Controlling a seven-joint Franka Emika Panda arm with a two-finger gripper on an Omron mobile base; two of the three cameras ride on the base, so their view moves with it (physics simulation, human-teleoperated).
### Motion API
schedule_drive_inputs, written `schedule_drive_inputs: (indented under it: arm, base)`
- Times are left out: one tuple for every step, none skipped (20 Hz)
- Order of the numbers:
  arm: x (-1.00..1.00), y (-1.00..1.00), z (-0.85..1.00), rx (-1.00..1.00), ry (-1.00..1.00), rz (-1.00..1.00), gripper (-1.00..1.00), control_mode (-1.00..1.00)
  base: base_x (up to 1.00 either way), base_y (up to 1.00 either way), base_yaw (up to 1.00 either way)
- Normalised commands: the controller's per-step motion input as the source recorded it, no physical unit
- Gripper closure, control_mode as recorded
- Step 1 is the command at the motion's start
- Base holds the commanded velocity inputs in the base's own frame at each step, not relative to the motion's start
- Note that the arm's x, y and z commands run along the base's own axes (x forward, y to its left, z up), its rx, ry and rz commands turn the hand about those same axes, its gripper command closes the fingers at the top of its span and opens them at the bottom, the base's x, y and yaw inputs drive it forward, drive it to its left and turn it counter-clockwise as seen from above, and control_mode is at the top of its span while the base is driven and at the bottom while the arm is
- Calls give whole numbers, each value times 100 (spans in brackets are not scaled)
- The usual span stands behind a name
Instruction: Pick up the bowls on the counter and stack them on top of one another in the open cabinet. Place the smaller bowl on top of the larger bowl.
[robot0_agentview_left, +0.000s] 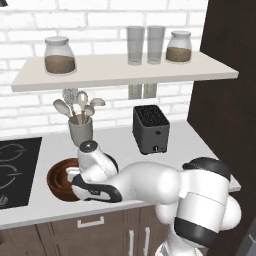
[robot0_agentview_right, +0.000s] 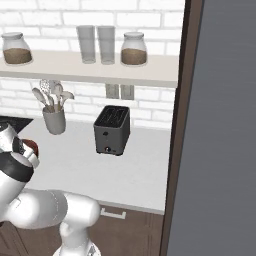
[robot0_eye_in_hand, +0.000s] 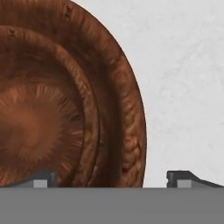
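Bowl, wide and dark brown, the larger bowl (robot0_agentview_left: 59, 181), sits on the pale bench (robot0_agentview_left: 175, 150) near its front edge, beside the cooktop (robot0_agentview_left: 15, 170). Gripper (robot0_eye_in_hand: 111, 178) hangs low over its rim, jaws spread, grasping nothing. Utensil cup (robot0_agentview_left: 80, 129) and toaster (robot0_agentview_left: 150, 128) stand behind. Shelf (robot0_agentview_right: 90, 67) above carries jars and glasses.

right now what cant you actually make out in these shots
- Larger bowl: left base view, its right half is hidden behind the arm; hand view, cut off by the left edge.
- Larger bowl: right base view, a reddish sliver behind the arm; too little to judge where it sits.
- Gripper: hand view, open, one tip over the bowl, one over the counter; whether it touches the rim cannot be told.
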Motion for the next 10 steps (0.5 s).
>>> schedule_drive_inputs:
  arm:
    - [3,15,-54,-11,0,6,100,-100]
    - [0,0,-20,-1,0,2,100,-100]
    - [1,0,-3,0,0,0,100,-100]
    - [0,0,0,0,0,0,100,-100]
    - [0,0,0,0,0,0,100,-100]
    - [0,0,0,0,0,0,100,-100]
    - [0,0,4,2,-2,0,100,-100]
    - [0,-7,26,6,-6,0,100,-100]
    - [0,-19,35,9,-5,-2,100,-100]
    - [-9,-54,36,10,-6,-9,100,-100]
  base:
    - [0,0,0]
    - [0,0,0]
    - [0,0,0]
    - [0,0,0]
    - [0,0,0]
    - [0,0,0]
    - [0,0,0]
    - [0,0,0]
    - [0,0,0]
    - [0,0,0]
